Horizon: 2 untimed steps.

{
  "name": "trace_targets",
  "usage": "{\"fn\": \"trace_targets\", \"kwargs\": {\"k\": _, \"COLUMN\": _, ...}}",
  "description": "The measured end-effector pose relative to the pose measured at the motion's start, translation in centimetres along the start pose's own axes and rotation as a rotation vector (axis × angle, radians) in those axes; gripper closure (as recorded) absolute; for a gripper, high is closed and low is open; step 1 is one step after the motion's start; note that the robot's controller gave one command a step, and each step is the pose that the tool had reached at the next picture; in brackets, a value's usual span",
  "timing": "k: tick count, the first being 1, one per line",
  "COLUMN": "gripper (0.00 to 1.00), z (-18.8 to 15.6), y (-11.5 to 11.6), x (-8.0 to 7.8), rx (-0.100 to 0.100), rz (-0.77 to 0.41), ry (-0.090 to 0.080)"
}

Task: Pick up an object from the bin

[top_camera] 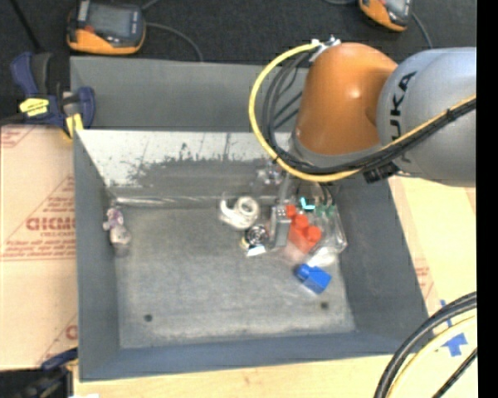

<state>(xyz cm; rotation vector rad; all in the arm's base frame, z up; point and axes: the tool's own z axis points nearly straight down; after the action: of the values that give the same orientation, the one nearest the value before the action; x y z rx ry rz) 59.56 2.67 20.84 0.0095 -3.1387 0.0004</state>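
A dark floor (207, 15) surrounds the grey metal bin (191, 305), and an orange-and-black device (105, 25) with a trailing cable lies beyond the bin's far rim.

At the bin's left, well apart from everything else, stands a small pale figure (116, 226). Near the middle lies a white ring-shaped thing (239, 210), with a small dark shiny piece (255, 239) just below it. The gripper (284, 222) hangs next to these, under the arm's orange cover (344, 98), low over a tight cluster right of centre. Whether it is released or clenched I cannot tell. A red piece (301, 229) sits closest to it, seemingly touching, and is the likeliest thing to be picked. A clear plastic piece (334, 237) lies against the red piece's right side, and a blue block (314, 279) rests just in front.

The crowding is the risk. A closing grip could catch the clear plastic together with the red piece, or nudge the dark shiny piece and the ring aside. A grip taken on the red piece's edge may let it slip when lifted.

The bin's floor is dull, scuffed metal and mostly bare toward the left and near side. Its far wall carries pale scratches.
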Motion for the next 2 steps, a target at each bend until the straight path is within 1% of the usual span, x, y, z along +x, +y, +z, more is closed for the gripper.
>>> {"fn": "trace_targets", "kwargs": {"k": 1, "gripper": 0.0, "z": 10.7, "y": -10.8, "x": -2.6, "rx": 0.001, "rz": 0.295, "ry": -0.001}}
{"fn": "trace_targets", "kwargs": {"k": 2, "gripper": 0.0, "z": 13.9, "y": -11.9, "x": -1.3, "rx": 0.001, "rz": 0.283, "ry": -0.005}}
